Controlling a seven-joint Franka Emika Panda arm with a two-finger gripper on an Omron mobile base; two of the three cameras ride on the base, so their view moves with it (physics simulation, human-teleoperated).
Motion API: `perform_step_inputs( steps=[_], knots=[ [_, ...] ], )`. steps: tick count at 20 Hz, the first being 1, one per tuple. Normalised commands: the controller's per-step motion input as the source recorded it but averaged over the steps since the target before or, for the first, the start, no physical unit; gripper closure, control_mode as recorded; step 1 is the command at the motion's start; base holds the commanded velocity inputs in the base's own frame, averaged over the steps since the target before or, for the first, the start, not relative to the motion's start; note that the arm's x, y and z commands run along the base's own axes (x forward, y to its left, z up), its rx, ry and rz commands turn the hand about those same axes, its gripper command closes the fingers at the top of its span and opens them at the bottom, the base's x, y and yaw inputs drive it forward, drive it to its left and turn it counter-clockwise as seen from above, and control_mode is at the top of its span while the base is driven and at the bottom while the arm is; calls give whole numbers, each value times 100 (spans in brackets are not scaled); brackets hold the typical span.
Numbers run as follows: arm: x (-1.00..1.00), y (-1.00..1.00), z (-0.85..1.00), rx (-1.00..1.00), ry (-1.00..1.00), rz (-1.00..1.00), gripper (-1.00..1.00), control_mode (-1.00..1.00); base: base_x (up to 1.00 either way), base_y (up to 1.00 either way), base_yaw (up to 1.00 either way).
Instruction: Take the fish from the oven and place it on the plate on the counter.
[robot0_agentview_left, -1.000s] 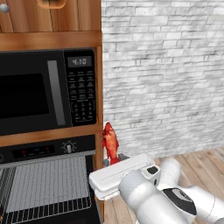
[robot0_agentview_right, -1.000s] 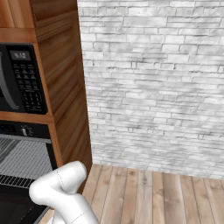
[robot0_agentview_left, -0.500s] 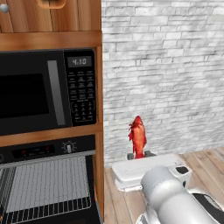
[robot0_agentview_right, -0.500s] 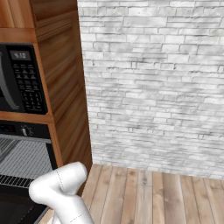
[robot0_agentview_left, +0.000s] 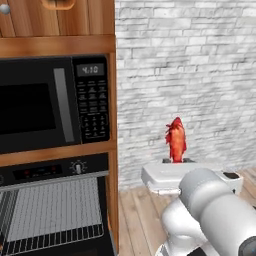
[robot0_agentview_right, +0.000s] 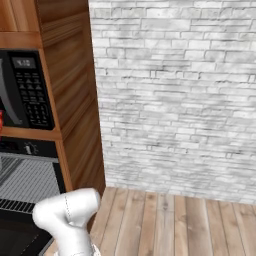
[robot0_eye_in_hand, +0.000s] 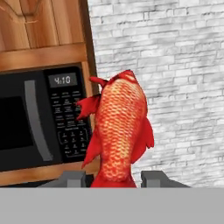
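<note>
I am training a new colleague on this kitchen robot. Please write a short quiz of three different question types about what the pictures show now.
1. True or false: the fish lies on the oven rack.
2. Multiple choice: the claw is A) open and empty, B) shut on the fish, C) shut on the oven handle.
3. Fill in: in the left base view, the fish stands upright in front of the white ____ wall.

Key: 1 false, it is held up outside the oven; 2 B; 3 brick.

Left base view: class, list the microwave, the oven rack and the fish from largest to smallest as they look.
1. Microwave
2. Oven rack
3. Fish, smallest by far, held upright in the jaws, in front of the brick wall.
</note>
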Motion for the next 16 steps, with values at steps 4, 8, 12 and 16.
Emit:
perform_step_inputs(
  steps=[4,8,12,16],
  knots=[
    [0,0,0,0,0,0,100,100,-100,-84,0],
    [0,0,0,0,0,0,100,100,-100,-100,0],
    [0,0,0,0,0,0,100,100,-100,-24,5],
    [0,0,0,0,0,0,100,100,-100,90,6]
  ],
)
